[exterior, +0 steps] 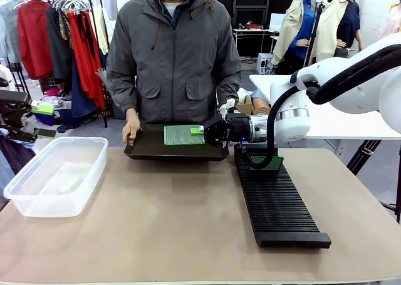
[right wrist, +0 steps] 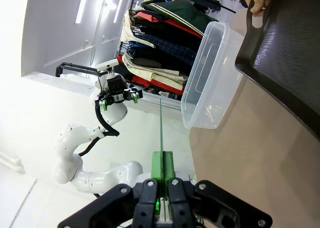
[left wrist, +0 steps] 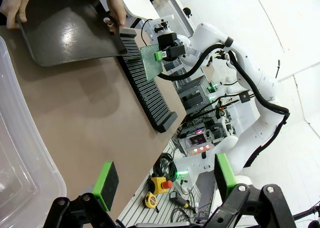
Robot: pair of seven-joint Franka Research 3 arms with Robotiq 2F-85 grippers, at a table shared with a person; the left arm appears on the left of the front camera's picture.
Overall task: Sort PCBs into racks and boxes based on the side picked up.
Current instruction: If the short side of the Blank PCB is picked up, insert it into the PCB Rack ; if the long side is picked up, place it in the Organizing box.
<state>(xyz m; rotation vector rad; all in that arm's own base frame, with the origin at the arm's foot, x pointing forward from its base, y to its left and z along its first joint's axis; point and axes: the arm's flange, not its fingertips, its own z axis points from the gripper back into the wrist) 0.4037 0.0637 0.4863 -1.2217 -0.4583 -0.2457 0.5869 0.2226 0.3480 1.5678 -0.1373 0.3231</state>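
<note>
1 ea: rack [exterior: 279, 203], box [exterior: 37, 200], held PCB [exterior: 182, 135]

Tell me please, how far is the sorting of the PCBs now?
Done: one PCB seems to stand at the rack's far end. In hand: the right gripper is shut on a second PCB, dotted face showing. Left: placing it; the box holds none, the person's tray looks bare.

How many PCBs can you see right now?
2. One PCB is clamped in the right gripper near the person's tray; the other PCB stands at the far end of the rack, partly hidden. More may be hidden.
</note>
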